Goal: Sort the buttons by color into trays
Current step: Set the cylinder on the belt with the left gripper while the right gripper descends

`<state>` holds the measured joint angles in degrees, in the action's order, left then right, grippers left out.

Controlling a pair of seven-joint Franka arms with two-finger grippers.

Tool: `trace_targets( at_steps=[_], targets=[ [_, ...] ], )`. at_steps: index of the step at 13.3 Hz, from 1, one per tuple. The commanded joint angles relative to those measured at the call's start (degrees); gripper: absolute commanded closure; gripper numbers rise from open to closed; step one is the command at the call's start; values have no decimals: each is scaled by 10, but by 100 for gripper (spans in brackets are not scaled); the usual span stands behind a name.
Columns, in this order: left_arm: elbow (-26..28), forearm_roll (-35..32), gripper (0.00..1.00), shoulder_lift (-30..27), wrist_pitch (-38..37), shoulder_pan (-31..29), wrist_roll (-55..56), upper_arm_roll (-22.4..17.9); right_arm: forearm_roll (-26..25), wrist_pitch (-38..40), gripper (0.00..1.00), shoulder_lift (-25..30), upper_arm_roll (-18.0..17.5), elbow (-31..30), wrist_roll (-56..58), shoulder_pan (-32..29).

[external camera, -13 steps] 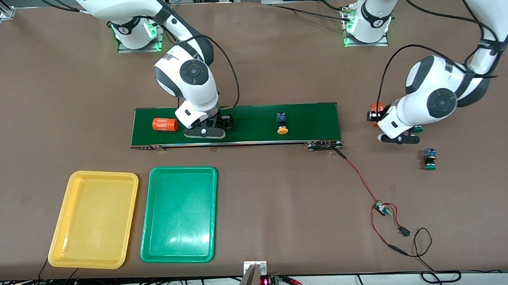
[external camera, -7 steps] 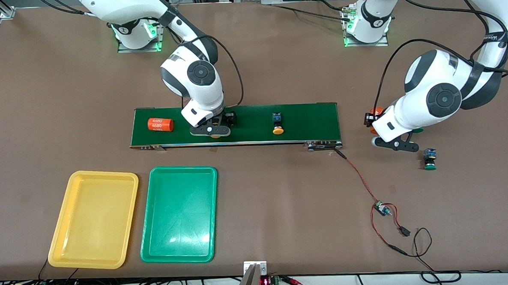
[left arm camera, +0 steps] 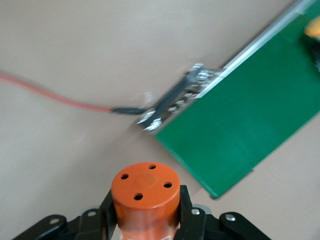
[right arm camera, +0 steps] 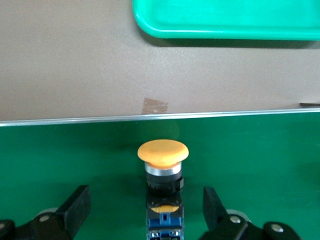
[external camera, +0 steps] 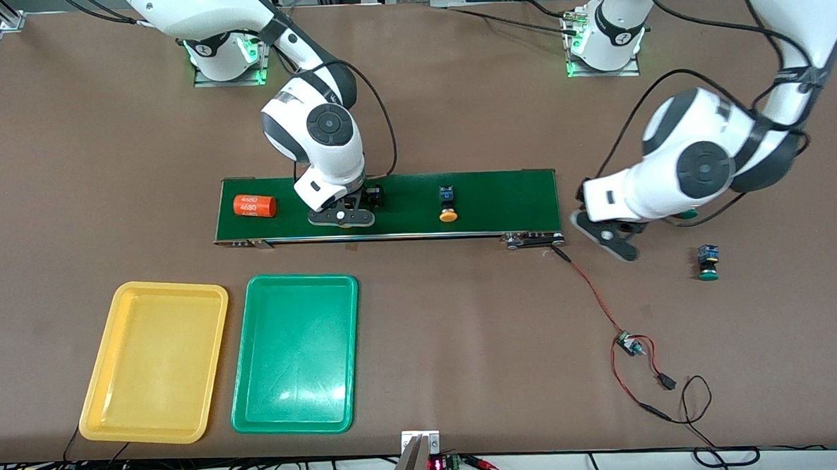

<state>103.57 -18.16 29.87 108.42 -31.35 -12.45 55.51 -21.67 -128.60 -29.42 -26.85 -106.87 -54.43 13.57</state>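
My right gripper (external camera: 340,217) hangs low over the conveyor belt (external camera: 508,196), open. An orange-capped button (right arm camera: 162,175) lies on the belt between its fingers (right arm camera: 77,205), untouched. A second orange-capped button (external camera: 447,205) lies farther along the belt toward the left arm's end. My left gripper (external camera: 606,234) is over the table just off the belt's end, shut on an orange cylinder (left arm camera: 145,195). A green-capped button (external camera: 707,262) lies on the table; another green cap (external camera: 687,215) peeks out under the left arm. The yellow tray (external camera: 154,359) and green tray (external camera: 295,353) sit nearer the front camera.
An orange cylinder marked 4680 (external camera: 255,206) lies on the belt toward the right arm's end. A red wire (external camera: 590,291) runs from the belt's motor end (external camera: 532,240) to a small board (external camera: 628,342) and loose cables.
The left gripper has swung with its orange cylinder toward the belt's end. The 4680 cylinder and the free orange-capped button have drifted along the belt toward the right arm's end.
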Motion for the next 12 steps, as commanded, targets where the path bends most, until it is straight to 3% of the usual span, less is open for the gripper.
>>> trace_targets(
  at_steps=[1, 3, 5, 8, 10, 12],
  targets=[
    [-21, -32, 86, 19, -10, 65, -35, -10, -4, 12, 0, 8, -3, -8, 39, -25],
    [-20, -114, 87, 23, -10, 122, -59, -11, -2, 11, 0, 22, -3, -24, 53, -35],
    [-17, -158, 87, 47, -10, 135, -115, -11, 1, 6, 0, 36, -3, -38, 59, -35],
    [-6, -157, 88, 57, -12, 138, -261, -5, 16, 1, 0, 59, -3, -65, 71, -42],
    [7, -161, 88, 72, -7, 161, -266, -11, 52, 0, 0, 86, -3, -93, 111, -54],
    [8, -171, 88, 78, -1, 161, -266, -11, 57, -1, 0, 101, -3, -115, 132, -66]
  ],
)
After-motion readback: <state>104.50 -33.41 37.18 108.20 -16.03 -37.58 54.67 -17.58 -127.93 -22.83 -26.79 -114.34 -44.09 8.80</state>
